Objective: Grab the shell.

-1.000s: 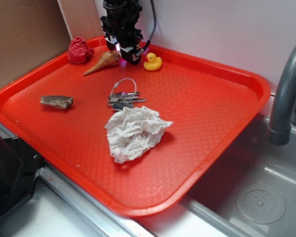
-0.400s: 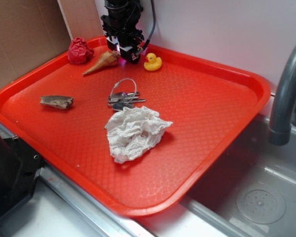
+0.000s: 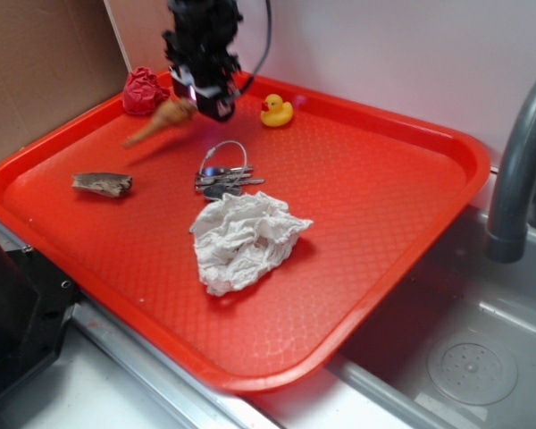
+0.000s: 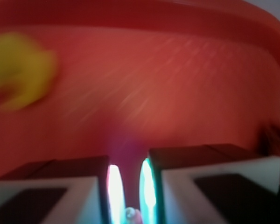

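While the crumpled tissue (image 3: pixel 247 239) and the keys (image 3: pixel 223 176) are sitting undisturbed in the near half of the red tray (image 3: pixel 402 223), the gripper (image 3: pixel 195 96) is rising and swinging left from its spot beside the duck (image 3: pixel 276 111). It is pinching the shell (image 3: pixel 159 119) by its wide end, tail slanting down over the tray. The grab looks made.

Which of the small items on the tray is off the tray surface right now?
The shell: the gripper holds its wide end, its pointed tail hanging down-left above the tray. The duck, keys and wood shard lie flat.
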`<state>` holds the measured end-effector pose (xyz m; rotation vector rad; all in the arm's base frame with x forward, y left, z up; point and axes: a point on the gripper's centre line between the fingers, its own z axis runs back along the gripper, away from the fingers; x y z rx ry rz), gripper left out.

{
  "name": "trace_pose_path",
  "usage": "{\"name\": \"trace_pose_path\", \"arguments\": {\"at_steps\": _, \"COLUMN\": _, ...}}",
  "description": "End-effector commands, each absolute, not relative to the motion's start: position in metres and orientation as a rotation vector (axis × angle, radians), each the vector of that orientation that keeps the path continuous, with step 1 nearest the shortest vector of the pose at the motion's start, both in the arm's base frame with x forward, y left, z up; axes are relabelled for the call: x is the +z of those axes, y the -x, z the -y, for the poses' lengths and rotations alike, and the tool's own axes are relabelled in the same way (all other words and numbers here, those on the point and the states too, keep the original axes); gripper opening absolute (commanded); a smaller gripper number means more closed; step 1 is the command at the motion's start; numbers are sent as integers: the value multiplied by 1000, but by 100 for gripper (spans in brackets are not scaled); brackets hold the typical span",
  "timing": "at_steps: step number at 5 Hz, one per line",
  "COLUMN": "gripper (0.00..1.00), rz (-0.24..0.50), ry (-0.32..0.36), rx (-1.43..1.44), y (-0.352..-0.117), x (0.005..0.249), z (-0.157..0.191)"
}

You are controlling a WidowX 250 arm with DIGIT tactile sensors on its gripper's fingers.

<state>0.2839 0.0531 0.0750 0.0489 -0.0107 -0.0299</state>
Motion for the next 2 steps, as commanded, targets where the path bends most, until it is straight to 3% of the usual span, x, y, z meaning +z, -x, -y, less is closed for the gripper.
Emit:
{"name": "trace_pose_path", "arguments": {"at_steps": 1, "gripper": 0, "rz": 10, "ry": 122, "rx": -57, "y": -249, "x": 197, "z": -12}}
{"name": "trace_pose_path", "arguments": {"at_steps": 2, "gripper": 0, "rz": 25, "ry": 108, "rx": -62, "y": -235, "x": 220, "z": -3}}
